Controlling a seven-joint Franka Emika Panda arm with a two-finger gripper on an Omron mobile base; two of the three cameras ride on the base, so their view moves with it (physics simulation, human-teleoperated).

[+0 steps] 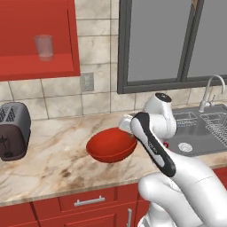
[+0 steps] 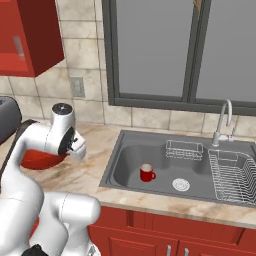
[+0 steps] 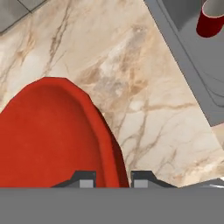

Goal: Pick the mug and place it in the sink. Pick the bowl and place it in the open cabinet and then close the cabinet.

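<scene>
Bowl (image 1: 111,146) is hanging tilted just above the marble counter (image 1: 53,155) left of the sink (image 2: 150,150), and your gripper (image 3: 113,179) is pinching its rim between both fingertips (image 3: 85,179), while the mug (image 2: 146,173) is sitting upright in the sink basin near the drain.

A rendered home kitchen is showing here. A marble-patterned counter (image 1: 53,155) is running along a beige tiled wall (image 1: 95,48), with red base drawers (image 1: 88,201) sitting under its front edge. A grey metal sink (image 2: 150,155) with a curved faucet (image 2: 222,122) and wire dish rack (image 2: 232,175) is lying below a dark-framed window (image 2: 160,50). A toaster (image 1: 13,131) is standing at the counter's left end, and a red wall cabinet (image 1: 40,62) is hanging open above.
</scene>
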